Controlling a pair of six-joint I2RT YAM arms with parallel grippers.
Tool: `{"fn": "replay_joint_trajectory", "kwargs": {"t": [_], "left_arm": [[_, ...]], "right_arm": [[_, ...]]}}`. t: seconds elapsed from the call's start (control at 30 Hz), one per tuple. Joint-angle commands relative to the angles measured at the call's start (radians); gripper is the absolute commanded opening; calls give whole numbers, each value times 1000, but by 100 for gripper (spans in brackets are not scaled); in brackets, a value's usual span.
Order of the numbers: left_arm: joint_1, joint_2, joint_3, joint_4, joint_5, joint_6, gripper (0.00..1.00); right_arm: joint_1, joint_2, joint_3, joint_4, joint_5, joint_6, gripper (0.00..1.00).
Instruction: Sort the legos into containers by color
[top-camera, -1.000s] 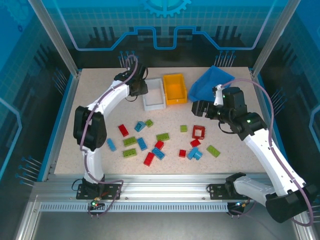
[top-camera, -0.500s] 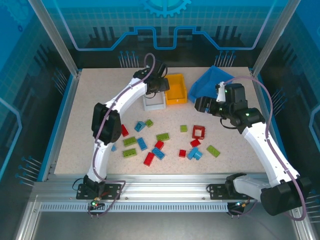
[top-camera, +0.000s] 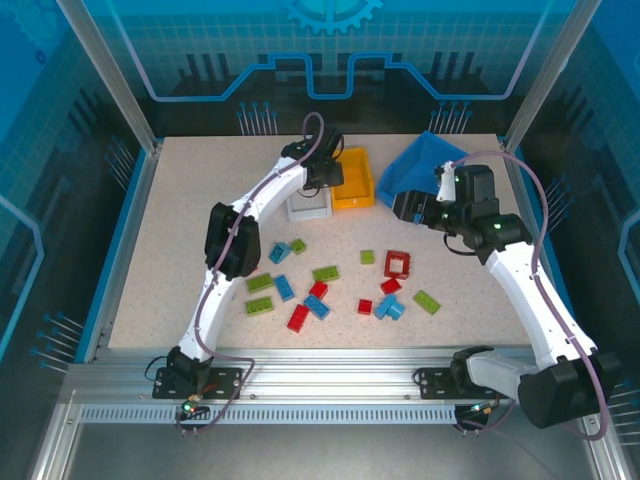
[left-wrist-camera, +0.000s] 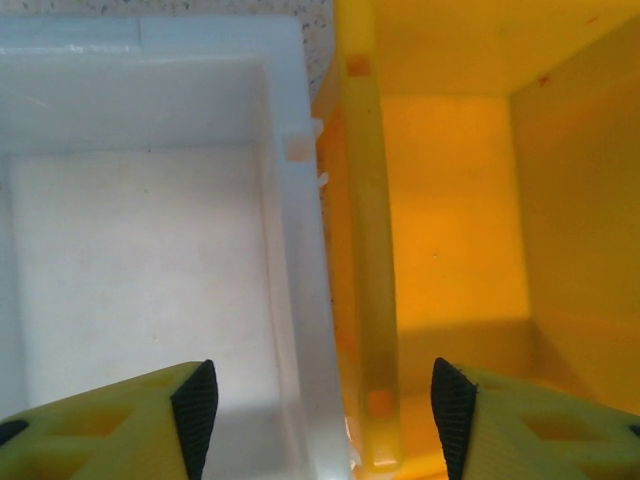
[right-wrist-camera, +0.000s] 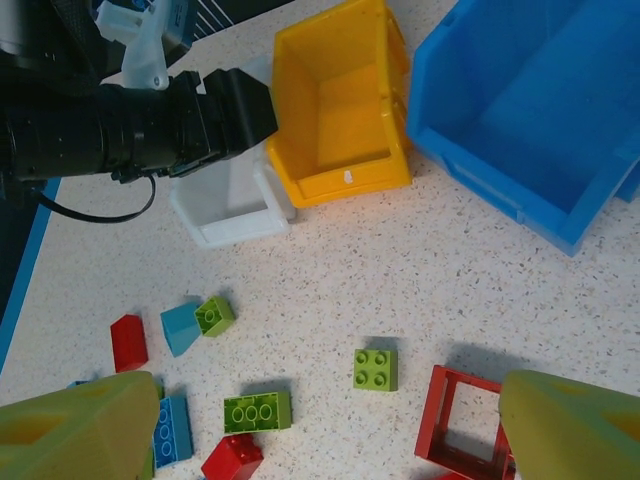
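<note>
Glossy plastic legos (top-camera: 298, 318), smooth plastic containers (right-wrist-camera: 345, 182), matt speckled table (top-camera: 180, 220)

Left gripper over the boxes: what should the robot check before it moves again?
1. Left gripper empty: ok, jaws apart, nothing between them.
2. Left gripper over one box: not ok, it hangs over the wall between the white bin and the yellow bin.
3. Right gripper ready to grab: ok, open and empty above the table.
4. Something for it to pick: ok, a green brick and the red frame lie below it.
5. Sorting done: not ok, many legos lie on the table.
6. Which colour goes in which bin: cannot tell.
</note>
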Motion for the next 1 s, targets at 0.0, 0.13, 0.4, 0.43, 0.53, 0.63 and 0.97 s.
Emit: {"fn": "replay_joint_trajectory", "kwargs": {"t": [0.0, 0.13, 0.4, 0.43, 0.53, 0.63, 0.97], "left_arm": [[-4, 39, 45, -21, -5, 72, 58], [-5, 56, 56, -6, 1, 109, 51], [-10, 50, 62, -5, -3, 180, 29], [-9, 42, 56, -9, -11, 187, 26], [-10, 8, 10, 1, -38, 205, 23], [-9, -35, -52, 16, -63, 217, 21], [5, -200, -299, 74, -136, 194, 18]], "right_arm": [[-46, 21, 1, 12, 4, -9, 90], [-112, 65, 17, 31, 31, 6, 90], [-228, 319, 130, 72, 100, 10, 86], [-239, 363, 155, 75, 100, 9, 86], [-257, 488, 247, 65, 110, -11, 84], [-258, 631, 361, 26, 134, -50, 80], [-201, 939, 650, -151, 181, -114, 58]]}}
